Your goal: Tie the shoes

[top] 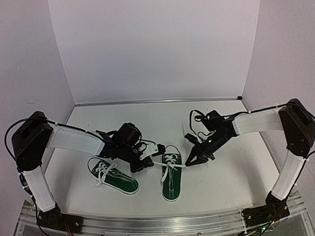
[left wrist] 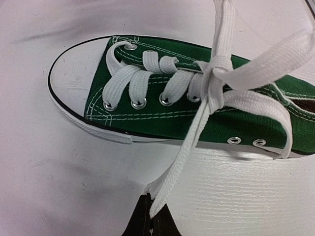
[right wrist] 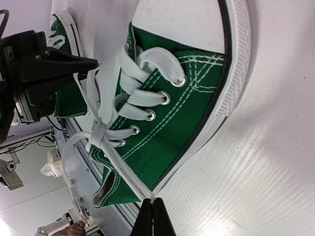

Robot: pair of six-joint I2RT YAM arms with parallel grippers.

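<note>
Two dark green sneakers with white laces and white toe caps lie on the white table. The right shoe (top: 171,177) sits between my grippers; the left shoe (top: 113,175) lies to its left. My left gripper (top: 147,162) is shut on one white lace (left wrist: 179,155) of the right shoe (left wrist: 162,96). My right gripper (top: 191,161) is shut on the shoe's other lace (right wrist: 120,167). Both laces run taut from a knot (left wrist: 214,73) over the tongue. The right wrist view shows the same shoe (right wrist: 172,113), the left gripper (right wrist: 91,63) beyond it and the other shoe (right wrist: 64,29).
White walls enclose the table on the left, back and right. An aluminium rail (top: 164,224) runs along the near edge, with both arm bases on it.
</note>
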